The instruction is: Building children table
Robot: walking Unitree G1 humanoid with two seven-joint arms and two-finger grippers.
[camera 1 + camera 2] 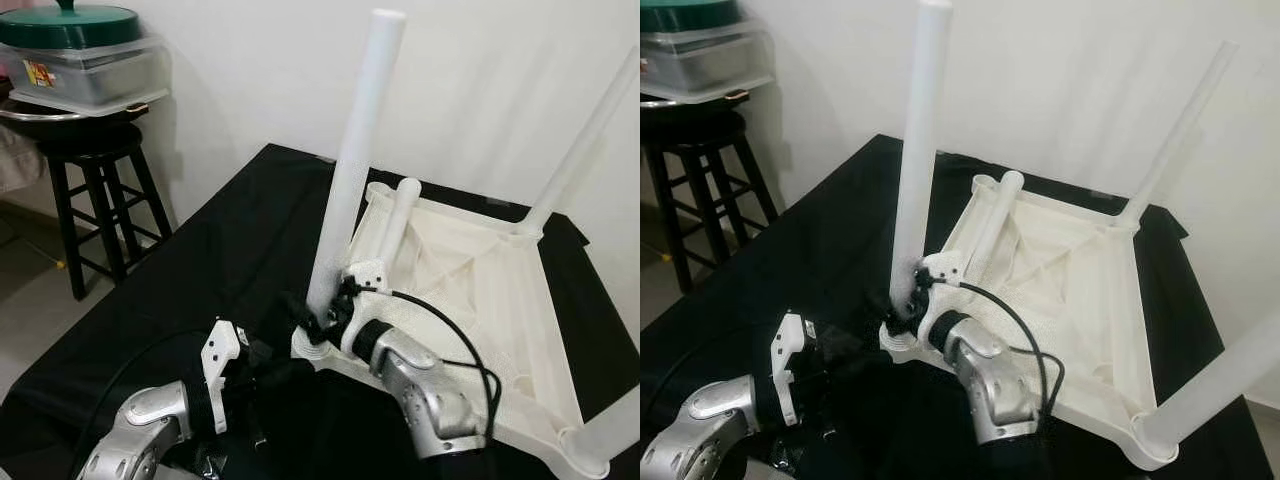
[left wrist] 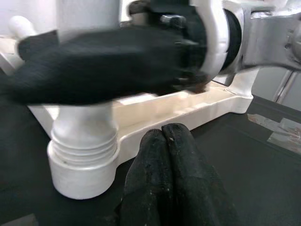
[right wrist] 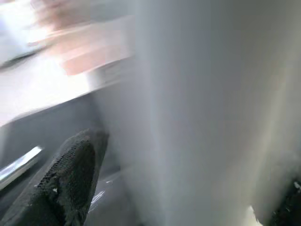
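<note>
Our right gripper (image 1: 322, 322) pinches the white leg (image 1: 355, 160) low down, at the upside-down table top's (image 1: 480, 300) near corner. Our left gripper (image 2: 162, 141), pressed together, waits beside that corner. If we tilt, the leg could jam.

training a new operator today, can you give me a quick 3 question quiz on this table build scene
1. True or false: the white table top lies upside down on the black cloth.
2. Which gripper grasps the upright leg near its base: A) left gripper, B) right gripper, C) both?
3. Fill in: one loose leg lies ____ the upturned table top.

Key:
1. True; legs point upward from its corners.
2. B. The right gripper closes around the leg just above the corner socket, while the left gripper hovers shut above the cloth beside that socket.
3. inside
</note>
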